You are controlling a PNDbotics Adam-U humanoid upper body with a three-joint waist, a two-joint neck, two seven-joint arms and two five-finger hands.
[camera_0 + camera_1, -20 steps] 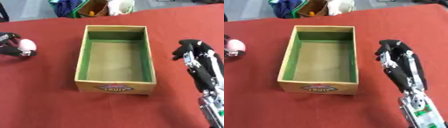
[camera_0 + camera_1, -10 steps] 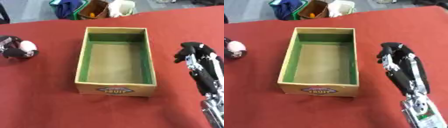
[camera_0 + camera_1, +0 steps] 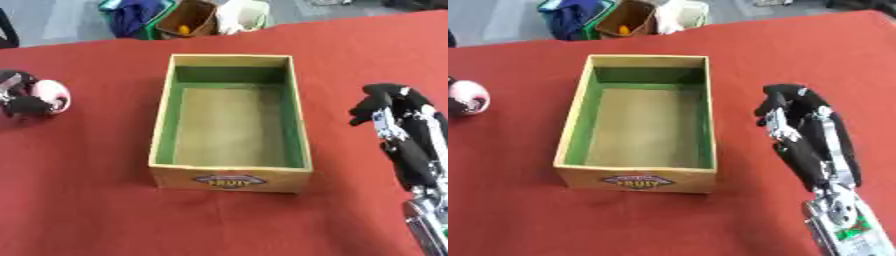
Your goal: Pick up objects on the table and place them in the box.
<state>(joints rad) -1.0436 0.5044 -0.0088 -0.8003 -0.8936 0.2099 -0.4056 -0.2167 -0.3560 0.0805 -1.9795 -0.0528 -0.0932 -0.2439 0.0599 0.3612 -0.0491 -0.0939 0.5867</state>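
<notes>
Pink-white ball [image 3: 51,95] at counter's left edge, wrapped by our left robot hand [image 3: 22,98] | box [image 3: 232,122] centre, empty, long axis front-to-back, rightward of ball | right robot hand [image 3: 794,112] curled, holding nothing, beside box

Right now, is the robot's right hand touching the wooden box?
Apart. The right eye view shows red tablecloth between the right hand and the box.

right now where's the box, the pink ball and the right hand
box [image 3: 229,182], left eye view, front wall
pink ball [image 3: 51,94], left eye view, top of its surface
right hand [image 3: 791,107], right eye view, curled fingers
</notes>
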